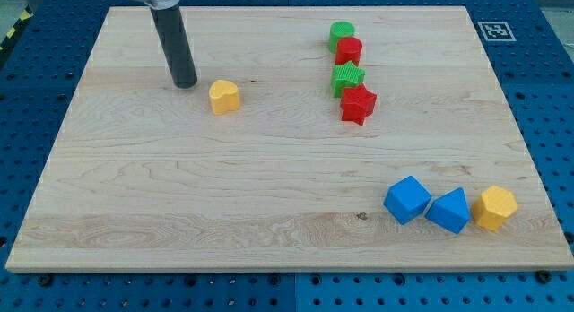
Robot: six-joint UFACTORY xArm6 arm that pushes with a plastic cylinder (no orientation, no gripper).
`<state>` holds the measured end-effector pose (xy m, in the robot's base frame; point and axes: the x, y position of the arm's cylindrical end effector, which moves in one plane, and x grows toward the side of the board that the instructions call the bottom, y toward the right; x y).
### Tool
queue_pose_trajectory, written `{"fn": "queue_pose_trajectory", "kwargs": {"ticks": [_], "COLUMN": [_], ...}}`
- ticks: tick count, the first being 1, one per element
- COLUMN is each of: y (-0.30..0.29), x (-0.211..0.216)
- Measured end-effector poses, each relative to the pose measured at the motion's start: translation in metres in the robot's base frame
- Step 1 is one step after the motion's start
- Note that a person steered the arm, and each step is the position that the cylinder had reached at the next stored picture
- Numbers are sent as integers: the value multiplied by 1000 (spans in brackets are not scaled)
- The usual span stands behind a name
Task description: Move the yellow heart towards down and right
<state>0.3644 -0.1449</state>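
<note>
Tip set behind the yellow heart; the push down and right looks barely begun, if at all.

My tip [184, 83] rests on the desk [134, 213] just to the upper left of the yellow heart [224, 96], near it, though I cannot tell whether they touch; there are no fingers on this rod, so nothing spreads or pinches. The heart sits in the upper-left part of the board, well apart from the lower right, so nearly all the travel seems left. Further right stand a green cylinder [341, 32], red cylinder [350, 50], green star [347, 77] and red star [358, 104]; at lower right a blue cube [407, 200], blue wedge [448, 210] and yellow hexagon [495, 207].
</note>
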Motion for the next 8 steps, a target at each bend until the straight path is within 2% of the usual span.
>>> {"fn": "queue_pose_trajectory", "kwargs": {"ticks": [4,8], "y": [60,80], "x": [22,108]}}
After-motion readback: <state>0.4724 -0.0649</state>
